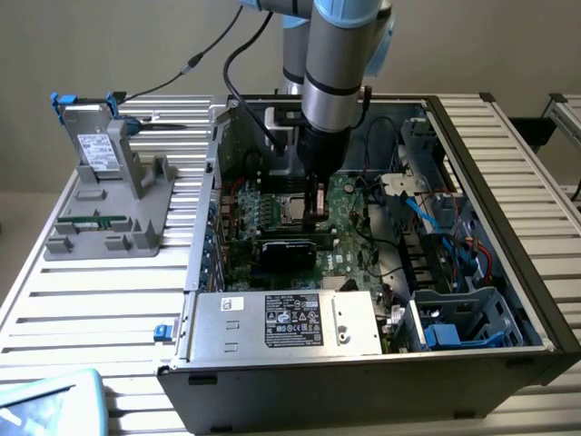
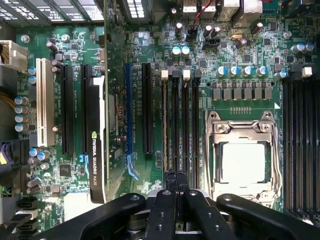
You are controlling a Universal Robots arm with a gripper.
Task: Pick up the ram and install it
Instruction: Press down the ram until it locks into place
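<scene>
A long thin green ram stick [image 1: 91, 220] lies flat in the grey holder [image 1: 136, 238] on the table at the exterior view's left, outside the computer case. My gripper [image 1: 316, 214] is far from it, down inside the open case just above the motherboard [image 1: 349, 259]. In the wrist view the gripper [image 2: 176, 181] has its black fingertips pressed together with nothing visible between them. It hangs over the row of black memory slots [image 2: 180, 122] beside the CPU socket [image 2: 243, 160]. The slot [image 2: 165, 122] farthest from the socket shows a thin brownish edge along its length; what it is I cannot tell.
A grey boxy drive [image 1: 91, 136] with blue tabs stands upright in the holder. Inside the case are a black graphics card [image 2: 96, 150], a silver power supply [image 1: 286, 322], blue cables [image 1: 431, 213] and drive bays [image 1: 463, 322]. A teal object [image 1: 50, 404] lies at the table's near corner.
</scene>
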